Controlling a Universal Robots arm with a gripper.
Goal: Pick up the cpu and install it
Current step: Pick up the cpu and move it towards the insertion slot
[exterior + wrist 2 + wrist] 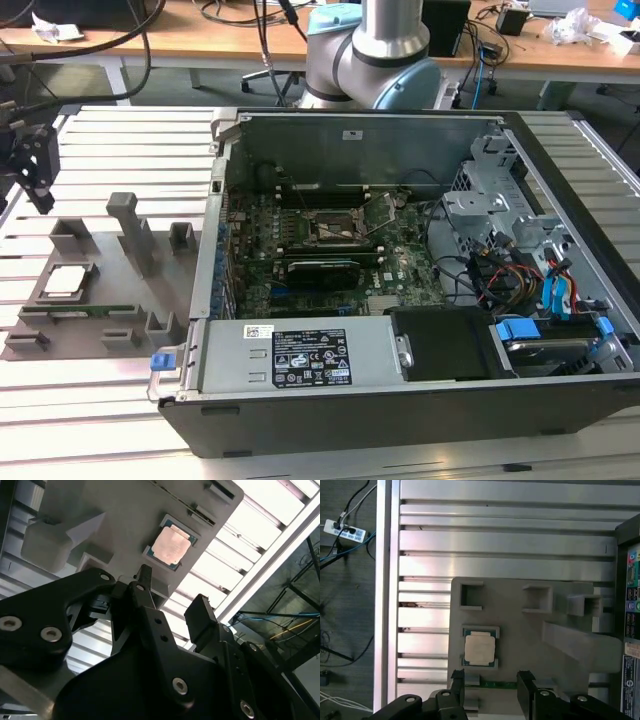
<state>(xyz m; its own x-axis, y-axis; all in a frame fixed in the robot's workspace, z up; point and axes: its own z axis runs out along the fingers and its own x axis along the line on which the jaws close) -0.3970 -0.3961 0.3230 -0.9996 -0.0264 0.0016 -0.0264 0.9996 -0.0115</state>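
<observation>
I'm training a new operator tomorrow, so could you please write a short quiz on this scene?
1. True or false: the cpu lies in a recess of the grey fixture.
2. The gripper is: A) shut on the cpu; B) open and empty; C) open, pressing on the cpu.
3. Fill in: the grey fixture stands to the exterior view's ____ of the computer case.
Key: 1 true; 2 B; 3 left.

You had a slotted metal table (130, 130) carrying a grey fixture plate (125, 290), with an open computer case (330, 140) just beside it toward the exterior view's right. Inside lay a green motherboard (410, 255) with a dark socket frame (335, 228). A wooden bench (200, 45) stood behind, and a power strip (344, 529) lay on the floor.
</observation>
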